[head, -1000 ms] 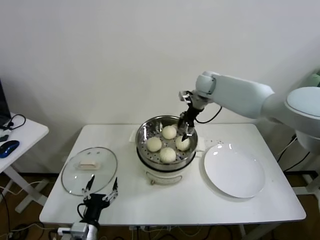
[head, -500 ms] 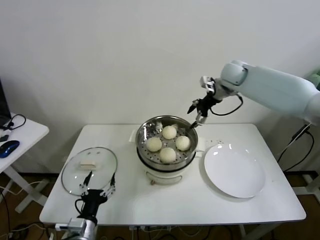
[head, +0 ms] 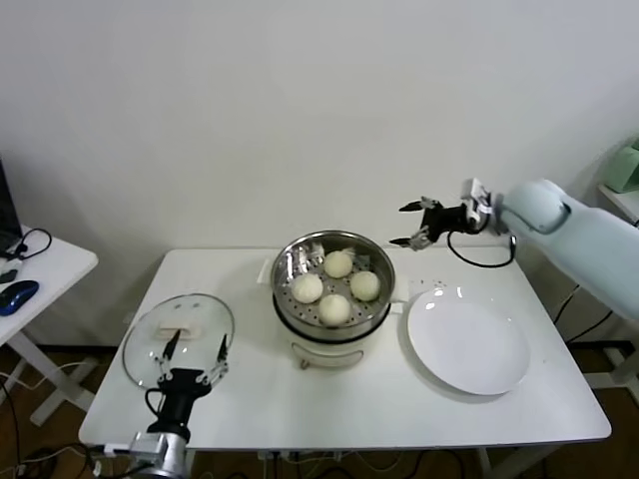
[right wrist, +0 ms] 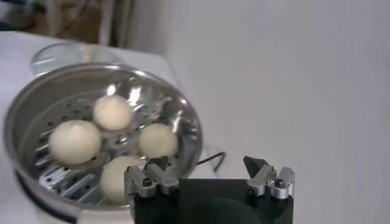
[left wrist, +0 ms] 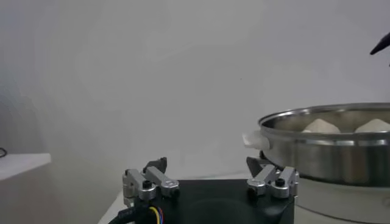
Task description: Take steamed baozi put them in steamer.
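Left gripper (head: pixel 194 349) waits at the table's (head: pixel 300 409) near edge, fingers spread, empty; four steamed baozi (head: pixel 337 310) sit in the steamer (head: pixel 334 321); right gripper (head: pixel 420 224) hangs beyond, open, apparently empty — retreat high, clear of the rim.

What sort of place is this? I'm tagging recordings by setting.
Probably a lab or office test room, not a real kitchen: a bare white wall, a plain white table holding only the steamer, its glass lid and a plate, and a side desk with a computer mouse.
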`<state>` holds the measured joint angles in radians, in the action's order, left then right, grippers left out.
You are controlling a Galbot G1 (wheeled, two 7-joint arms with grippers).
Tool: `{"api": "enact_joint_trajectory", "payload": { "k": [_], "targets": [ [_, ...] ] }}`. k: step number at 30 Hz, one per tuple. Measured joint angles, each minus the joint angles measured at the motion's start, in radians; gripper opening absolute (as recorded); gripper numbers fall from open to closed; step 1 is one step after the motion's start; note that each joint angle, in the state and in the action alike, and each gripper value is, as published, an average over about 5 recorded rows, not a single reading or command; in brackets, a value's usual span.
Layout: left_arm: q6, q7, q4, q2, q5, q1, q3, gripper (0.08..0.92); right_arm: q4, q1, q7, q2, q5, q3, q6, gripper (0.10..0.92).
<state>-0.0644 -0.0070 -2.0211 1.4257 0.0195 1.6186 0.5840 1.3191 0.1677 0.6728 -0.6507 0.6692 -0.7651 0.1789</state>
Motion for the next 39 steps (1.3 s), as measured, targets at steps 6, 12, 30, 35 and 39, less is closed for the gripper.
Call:
{"api": "enact_joint_trajectory", "payload": {
  "k": [6, 12, 30, 35, 39],
  "targets": [
    [-0.015, 0.018, -0.002, 0.007, -0.004, 0.009, 0.011, 0.823, 0.099, -0.342, -0.126, 0.017, -0.069, 0.374, -0.043, 0.823],
    [-0.018, 0.03, -0.004, 0.017, -0.006, 0.019, 0.015, 0.823, 0.19, -0.676, -0.214, -0.074, -0.174, 0.755, -0.084, 0.823],
    [-0.001, 0.063, 0.001, 0.023, 0.015, 0.003, 0.047, 0.823, 0.453, -1.399, -0.325, -0.596, -0.378, 1.42, -0.245, 0.823],
    [0.001, 0.066, 0.002, 0.025, 0.017, 0.004, 0.048, 0.823, 0.488, -1.529, -0.334, -0.67, -0.391, 1.482, -0.295, 0.823],
    [0.008, 0.073, -0.003, 0.031, 0.026, 0.005, 0.048, 0.823, 0.515, -1.609, -0.338, -0.715, -0.398, 1.505, -0.328, 0.823]
  ]
}}
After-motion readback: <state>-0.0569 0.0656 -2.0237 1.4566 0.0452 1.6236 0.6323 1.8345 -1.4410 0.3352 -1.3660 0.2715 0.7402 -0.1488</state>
